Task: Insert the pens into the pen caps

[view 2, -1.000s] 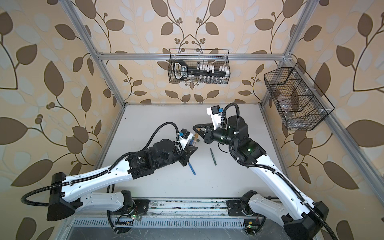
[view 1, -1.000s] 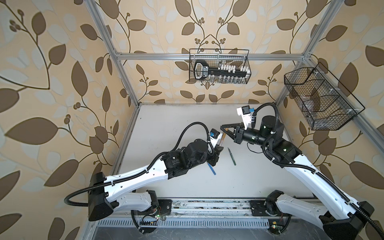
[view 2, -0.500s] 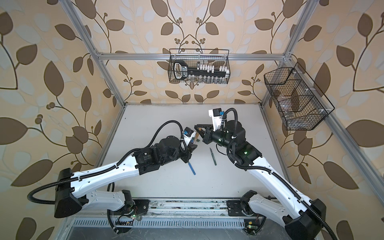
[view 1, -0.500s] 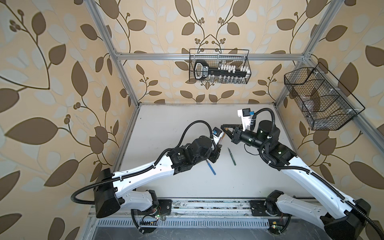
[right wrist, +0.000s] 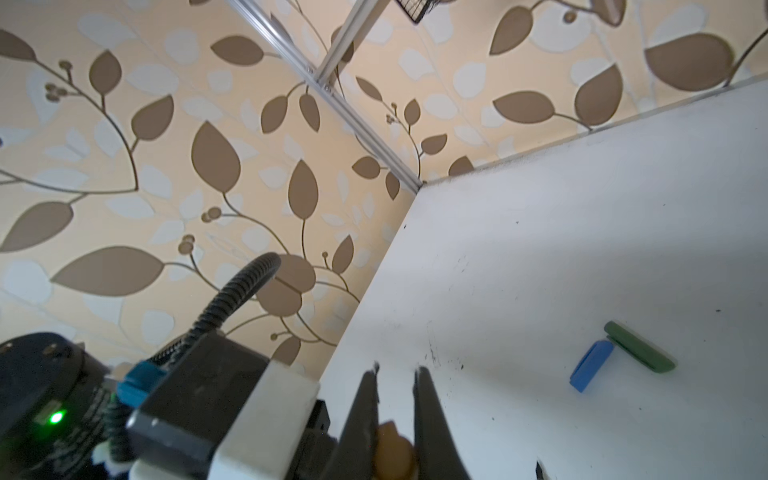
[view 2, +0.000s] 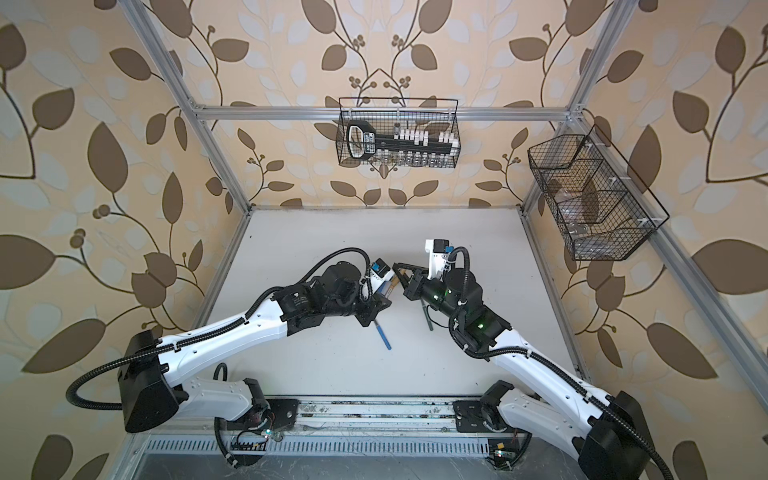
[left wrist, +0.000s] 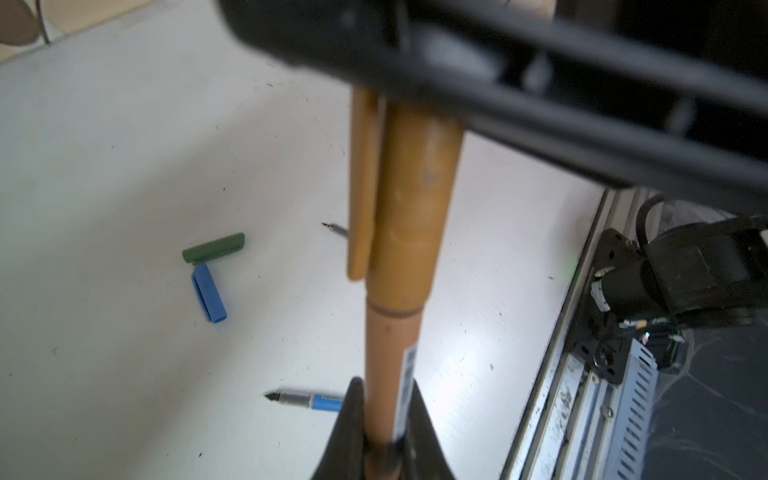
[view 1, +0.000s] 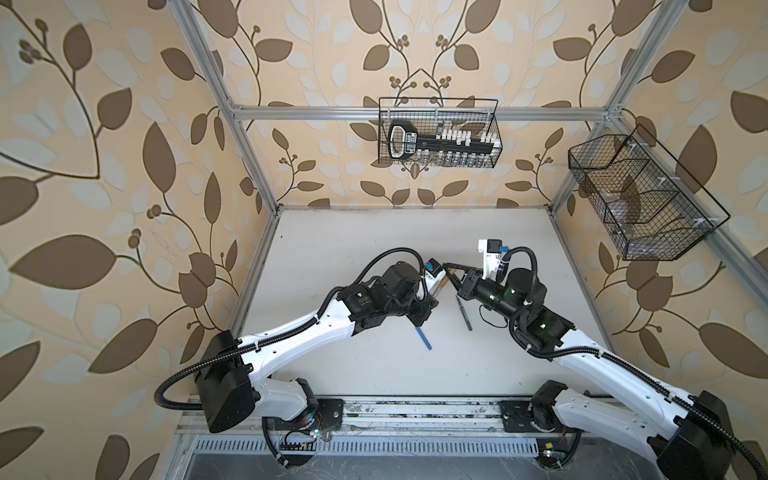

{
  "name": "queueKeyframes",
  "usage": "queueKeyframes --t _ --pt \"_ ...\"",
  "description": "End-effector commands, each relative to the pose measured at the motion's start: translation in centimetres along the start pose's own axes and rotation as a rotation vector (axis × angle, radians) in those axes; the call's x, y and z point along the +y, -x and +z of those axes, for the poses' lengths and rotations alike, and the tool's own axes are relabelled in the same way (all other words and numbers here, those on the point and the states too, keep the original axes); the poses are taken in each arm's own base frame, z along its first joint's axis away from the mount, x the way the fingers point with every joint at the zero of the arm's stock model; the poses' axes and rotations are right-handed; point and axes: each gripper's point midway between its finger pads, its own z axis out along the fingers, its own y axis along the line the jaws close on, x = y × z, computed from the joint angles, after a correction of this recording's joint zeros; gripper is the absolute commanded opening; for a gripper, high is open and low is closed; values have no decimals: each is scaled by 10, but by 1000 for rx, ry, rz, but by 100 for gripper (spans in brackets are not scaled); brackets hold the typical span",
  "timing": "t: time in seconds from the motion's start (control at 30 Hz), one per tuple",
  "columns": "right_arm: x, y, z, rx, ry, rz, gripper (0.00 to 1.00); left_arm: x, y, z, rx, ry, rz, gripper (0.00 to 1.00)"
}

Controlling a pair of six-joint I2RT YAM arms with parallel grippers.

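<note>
Since the slim orange-brown felt-tip pen (left wrist: 388, 357) has its tip end buried in the stubby orange-brown plastic cap with a clip (left wrist: 415, 199), I'd say we're right at the push-together step for pair number one. The left end effector (left wrist: 384, 399) is pinched narrow on the pen's barrel, and the right end effector (right wrist: 397, 374) is clamped on the cap from the opposite end. The whole thing hangs in the air over the middle of the white table (left wrist: 124, 145).

The cap edge looks level with the ring on the barrel, but I can't tell if it's fully clicked home. My guess for the next move is one last straight squeeze along the pen's axis. After that, one side lets go and the capped pen gets set down.

Two pairs are left. The blue felt-tip pen with a dark tip (view 1: 424, 338) and the dark green felt-tip pen (view 1: 464, 311) lie apart on the table. The short blue plastic cap (left wrist: 208, 295) and dark green plastic cap (left wrist: 214, 249) lie touching end to end in an L.
</note>
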Motion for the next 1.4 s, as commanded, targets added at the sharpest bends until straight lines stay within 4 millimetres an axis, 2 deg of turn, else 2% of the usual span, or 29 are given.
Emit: queueKeyframes --t 0.0,0.2,0.3,0.6,0.83,0.93,1.0,1.07,1.17,1.2,1.23,1.3,1.37 --pt "-8 -131 -23 490 28 178 0 34 209 -119 -784 141 -34 0" --pt "-9 -152 -27 508 44 240 0 40 231 -139 -865 139 -26 0" --pt "-7 -157 -26 508 57 259 0 41 238 -141 -875 139 -17 0" --pt "2 -196 -28 631 68 279 0 40 249 -145 -905 125 14 0" --pt "6 -202 -30 636 72 291 0 45 264 -174 -1006 80 -15 0" --pt "4 -184 -28 605 58 252 0 34 259 -163 -941 3 -5 0" --pt "3 -155 -26 547 47 208 1 26 243 -143 -838 -70 -8 0" --pt "3 -118 -27 468 42 154 11 18 219 -120 -715 -147 -33 0" --pt "9 -63 -33 347 53 76 24 9 171 -85 -542 -231 -120 0" --pt "13 -46 -35 311 64 49 37 8 153 -74 -490 -239 -152 0" --pt "17 -32 -37 283 71 23 45 5 137 -65 -448 -248 -176 0" --pt "25 -14 -40 245 84 -19 53 7 109 -52 -389 -239 -236 0" --pt "29 -5 -40 236 92 -47 56 8 88 -45 -356 -241 -282 0"
